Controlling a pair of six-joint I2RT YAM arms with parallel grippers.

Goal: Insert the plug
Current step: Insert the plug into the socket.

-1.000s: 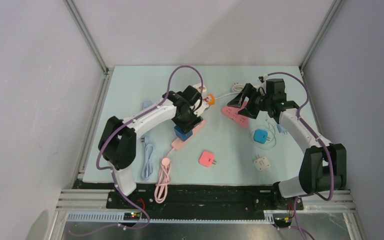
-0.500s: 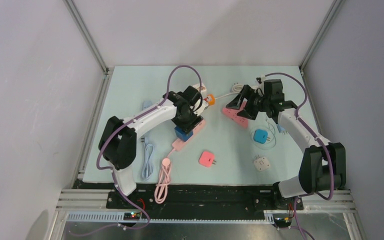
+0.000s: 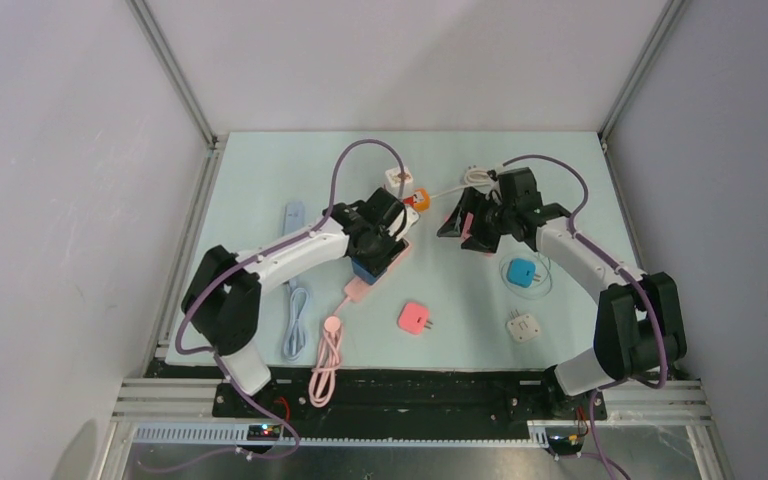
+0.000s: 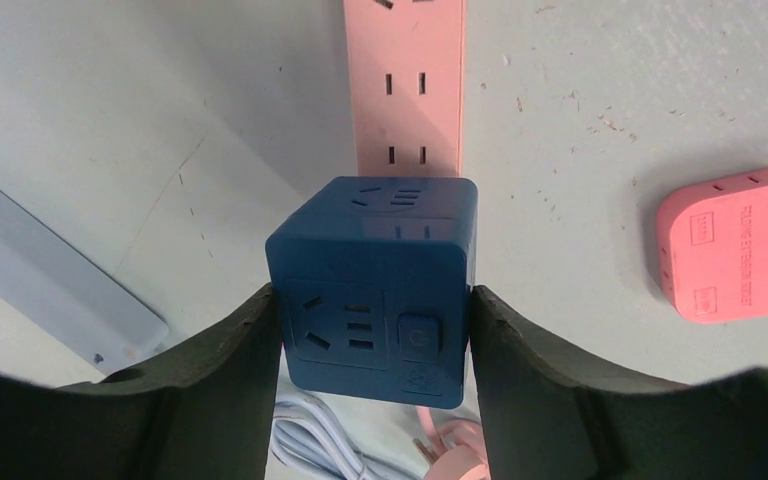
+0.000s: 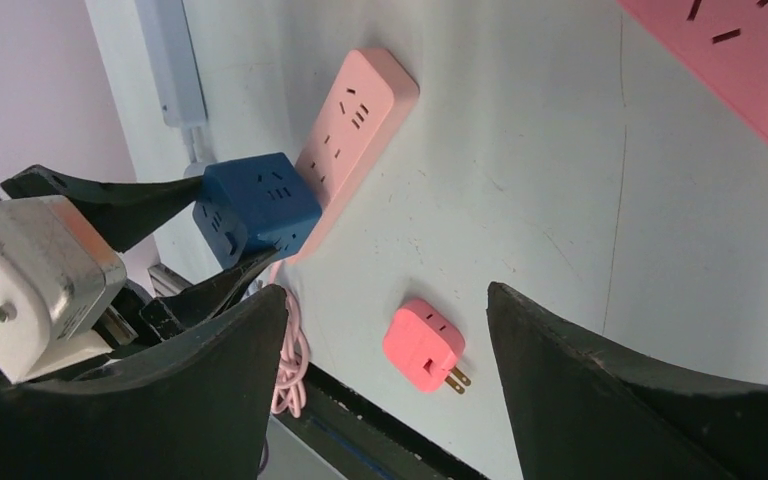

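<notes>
A dark blue cube plug (image 3: pixel 366 266) is held just above the near end of a pink power strip (image 3: pixel 355 288). My left gripper (image 3: pixel 371 256) is shut on the cube. In the left wrist view both fingers press the cube's (image 4: pixel 375 270) sides, and the strip (image 4: pixel 407 90) runs away behind it. The cube's prongs are hidden underneath. My right gripper (image 3: pixel 457 222) hovers open beside a second pink strip (image 3: pixel 477 236). In the right wrist view the right gripper (image 5: pixel 388 300) holds nothing, and the cube (image 5: pixel 255 205) and the first strip (image 5: pixel 355 120) show at the left.
A pink adapter (image 3: pixel 415 318) lies near the front, with a blue one (image 3: pixel 521 271) and a white one (image 3: pixel 524 326) to its right. An orange-and-white adapter (image 3: pixel 407 193) sits at the back. A pale blue strip (image 3: pixel 293 215) and coiled cables (image 3: pixel 312 335) lie at the left.
My right gripper has swung left toward the middle of the table and its jaws have narrowed a little. The left arm has shifted slightly, still holding the blue cube above the strip.
</notes>
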